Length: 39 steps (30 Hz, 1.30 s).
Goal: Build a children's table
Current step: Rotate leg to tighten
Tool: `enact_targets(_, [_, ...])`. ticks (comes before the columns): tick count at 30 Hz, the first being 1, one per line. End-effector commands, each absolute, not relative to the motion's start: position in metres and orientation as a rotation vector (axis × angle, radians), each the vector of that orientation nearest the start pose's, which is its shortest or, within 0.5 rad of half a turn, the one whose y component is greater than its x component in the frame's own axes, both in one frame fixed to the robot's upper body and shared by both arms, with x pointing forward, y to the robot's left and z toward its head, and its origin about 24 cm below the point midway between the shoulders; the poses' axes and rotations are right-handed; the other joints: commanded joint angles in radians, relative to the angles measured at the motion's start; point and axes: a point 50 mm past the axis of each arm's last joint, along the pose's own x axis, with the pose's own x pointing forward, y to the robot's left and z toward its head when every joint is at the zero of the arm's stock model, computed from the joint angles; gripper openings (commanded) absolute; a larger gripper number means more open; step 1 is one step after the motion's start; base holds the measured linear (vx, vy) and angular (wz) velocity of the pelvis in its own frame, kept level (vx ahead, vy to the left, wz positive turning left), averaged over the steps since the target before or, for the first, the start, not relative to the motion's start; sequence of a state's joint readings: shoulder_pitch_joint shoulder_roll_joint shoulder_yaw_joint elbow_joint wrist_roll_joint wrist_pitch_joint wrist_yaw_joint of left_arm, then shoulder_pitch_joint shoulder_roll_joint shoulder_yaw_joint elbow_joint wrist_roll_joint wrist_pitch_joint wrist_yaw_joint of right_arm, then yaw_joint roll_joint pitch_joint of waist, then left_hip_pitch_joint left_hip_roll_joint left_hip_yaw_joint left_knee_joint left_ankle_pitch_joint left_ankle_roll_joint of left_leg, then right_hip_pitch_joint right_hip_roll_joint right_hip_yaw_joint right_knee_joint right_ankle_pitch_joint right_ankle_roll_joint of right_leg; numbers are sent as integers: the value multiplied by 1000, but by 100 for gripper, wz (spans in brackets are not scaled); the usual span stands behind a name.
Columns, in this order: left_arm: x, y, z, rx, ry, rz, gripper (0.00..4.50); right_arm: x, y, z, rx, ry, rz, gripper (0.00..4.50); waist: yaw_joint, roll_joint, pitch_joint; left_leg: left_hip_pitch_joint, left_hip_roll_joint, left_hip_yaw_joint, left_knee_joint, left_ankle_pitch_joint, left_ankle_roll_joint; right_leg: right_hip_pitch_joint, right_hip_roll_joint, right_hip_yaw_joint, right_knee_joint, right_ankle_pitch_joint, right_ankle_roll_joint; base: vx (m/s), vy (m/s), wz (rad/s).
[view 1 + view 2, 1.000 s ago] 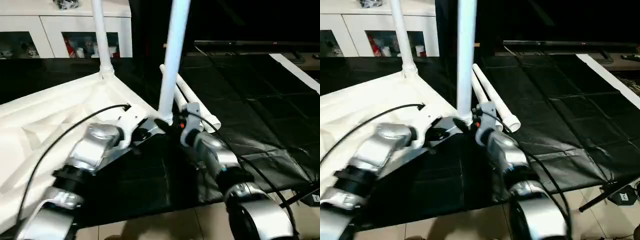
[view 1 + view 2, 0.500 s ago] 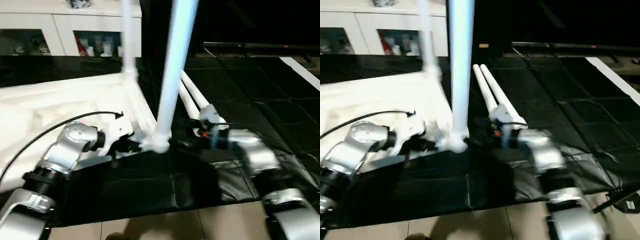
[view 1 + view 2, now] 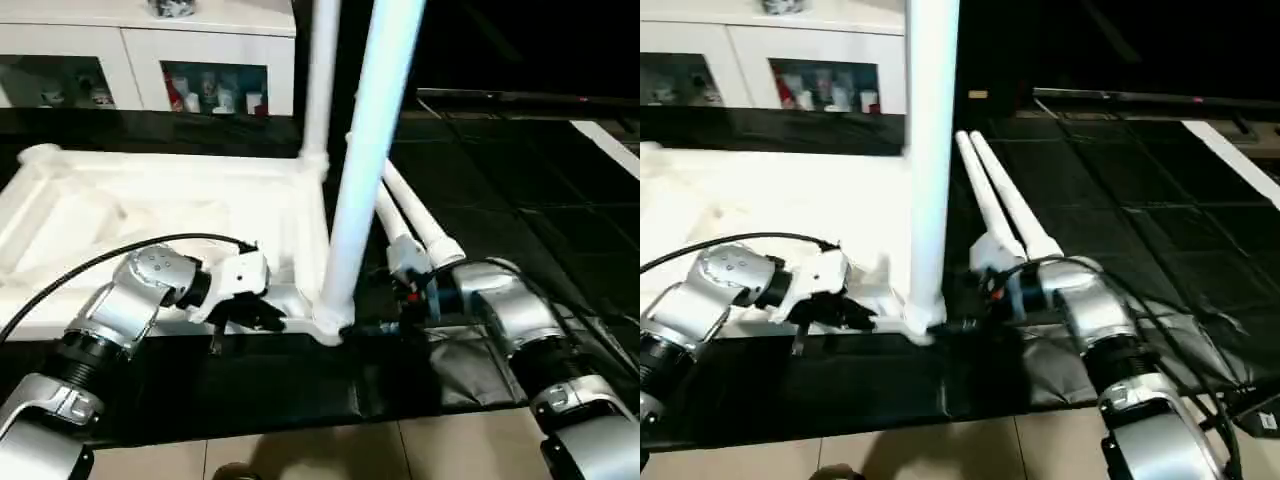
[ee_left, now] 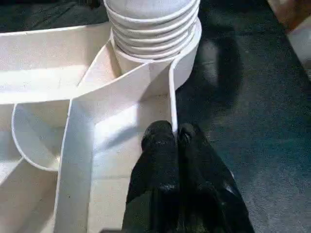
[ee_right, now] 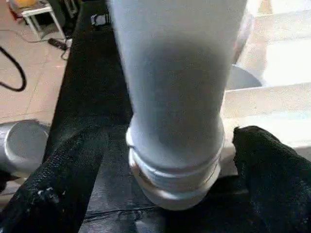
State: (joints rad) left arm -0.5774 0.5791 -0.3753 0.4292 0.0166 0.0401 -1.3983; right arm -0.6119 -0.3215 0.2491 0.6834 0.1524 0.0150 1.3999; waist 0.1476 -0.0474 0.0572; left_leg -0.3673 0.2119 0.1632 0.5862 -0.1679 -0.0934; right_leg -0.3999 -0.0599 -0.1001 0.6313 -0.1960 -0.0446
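Leg-fitting step: left gripper fingers together, pinching upside-down white plastic tabletop rim; right gripper spread wide round upright white tapered leg. Next, prob: clamp & twist tight.

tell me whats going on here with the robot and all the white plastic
A humanoid robot is assembling a white children's table. The table top lies underside up on a black mat, with two legs standing in corner sockets. The left gripper is shut, its tips at the top's rim beside the near upright leg. The right gripper is open around that leg's base. Two loose legs lie on the mat.
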Motion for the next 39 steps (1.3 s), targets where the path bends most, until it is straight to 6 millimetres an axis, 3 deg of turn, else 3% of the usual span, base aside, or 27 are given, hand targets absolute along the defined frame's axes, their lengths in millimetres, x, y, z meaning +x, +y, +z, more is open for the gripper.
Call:
enact_targets(1, [302, 153, 81, 698, 472, -1593, 0, 308, -124, 51, -188, 350, 1551, 446, -8, 8, -71, 13, 32, 2, -61, -164, 35, 56, -89, 64, -74, -160, -176, 0, 0, 0])
enact_targets(5, [300, 150, 80, 703, 469, -1620, 0, 310, -121, 49, -155, 337, 1531, 446, -8, 9, -72, 12, 32, 4, -60, -160, 31, 56, -89, 64, -74, -163, -171, 0, 0, 0])
enact_targets(6, [300, 150, 80, 704, 468, -1625, 0, 310, -121, 50, -145, 335, 1533, 419, -7, 8, -73, 11, 32, 5, -59, -153, 31, 57, -88, 64, -72, -154, -171, 0, 0, 0])
enact_targets(8, [299, 150, 79, 705, 469, -1631, 0, 309, -121, 50, -129, 333, 1539, 419, -7, 9, -73, 12, 33, 5, -59, -150, 33, 57, -88, 64, -71, -146, -171, 0, 0, 0])
enact_targets(20, [299, 151, 78, 702, 478, -1646, 0, 304, -120, 44, -94, 337, 1570, 309, -6, 11, -74, 13, 34, 6, -59, -154, 30, 56, -87, 63, -70, -138, -174, 0, 0, 0])
enact_targets(27, [300, 153, 76, 654, 484, -1609, 0, 299, -119, 41, -57, 344, 1580, 283, -6, 11, -74, 13, 34, 7, -59, -155, 30, 57, -86, 63, -69, -133, -177, 0, 0, 0])
enact_targets(31, [310, 154, 75, 572, 480, -1443, 0, 297, -112, 34, 46, 341, 1496, 282, -3, 13, -72, 15, 35, 7, -59, -160, 28, 55, -87, 63, -72, -140, -179, 0, 0, 0])
enact_targets(34, [320, 152, 77, 476, 464, -1283, 0, 301, -98, 27, 127, 339, 1334, 280, -15, 9, -68, 16, 31, 1, -65, -210, -6, 56, -94, 60, -86, -281, -147, 0, 0, 0])
enact_targets(36, [325, 149, 80, 416, 451, -1170, 0, 303, -83, 20, 133, 345, 1224, 280, -22, 6, -66, 12, 30, 0, -68, -221, -14, 56, -93, 60, -91, -328, -126, 0, 0, 0])
enact_targets(38, [327, 148, 81, 389, 450, -1125, 0, 305, -76, 18, 136, 353, 1177, 280, -35, 8, -64, 14, 29, -2, -69, -228, -24, 53, -94, 61, -91, -337, -127, 0, 0, 0])
enact_targets(39, [330, 143, 84, 356, 445, -1056, 0, 309, -62, 14, 163, 373, 1077, 280, -40, 7, -64, 10, 27, -3, -69, -231, -23, 56, -93, 60, -94, -351, -122, 0, 0, 0])
